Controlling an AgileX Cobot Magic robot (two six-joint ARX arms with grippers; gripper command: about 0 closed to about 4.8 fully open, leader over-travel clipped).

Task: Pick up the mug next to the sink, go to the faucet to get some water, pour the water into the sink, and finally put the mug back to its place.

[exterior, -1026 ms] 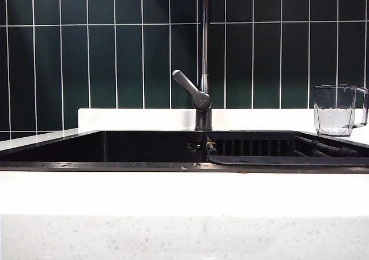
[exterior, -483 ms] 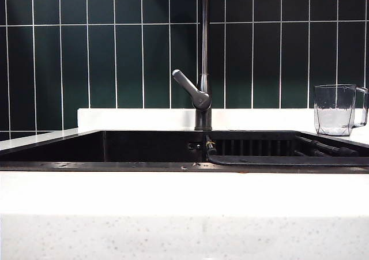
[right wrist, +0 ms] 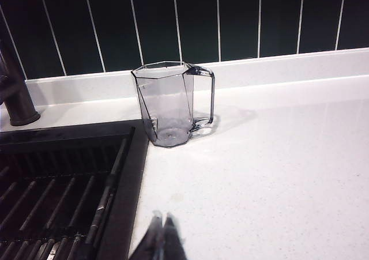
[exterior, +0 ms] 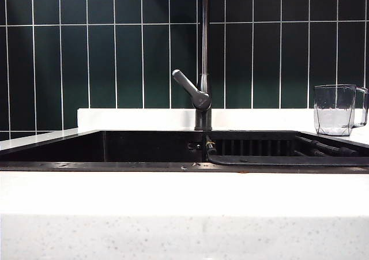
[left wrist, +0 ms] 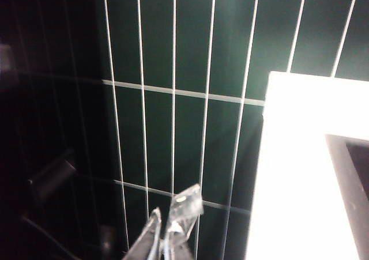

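Countertop [exterior: 184, 193] in white stone runs across the near side of the exterior view, and behind it lies the sink [exterior: 144, 147], a wide black basin with a dark rim. A black ribbed rack [exterior: 277, 147] sits in its right half. At the far edge of the basin, about mid-scene, the faucet [exterior: 203, 93] rises as a thin dark pipe from a short round base, its grey lever angled up toward the left. Dark green wall tiles [exterior: 115, 52] with pale grout fill the background. The mug [exterior: 335, 109], clear and faceted, stands upright on the white counter at the far right, just beside the sink's right far corner, with its handle turned to the right; nothing touches it. The right wrist view shows the same mug [right wrist: 172, 103] beyond the right gripper [right wrist: 161, 237], whose fingers are pressed together with nothing between them, hovering over the counter near the sink rim and well apart from the mug. The left gripper [left wrist: 170, 231] is likewise closed and empty, seen against the tiled wall beside a bright white counter edge [left wrist: 300, 173].
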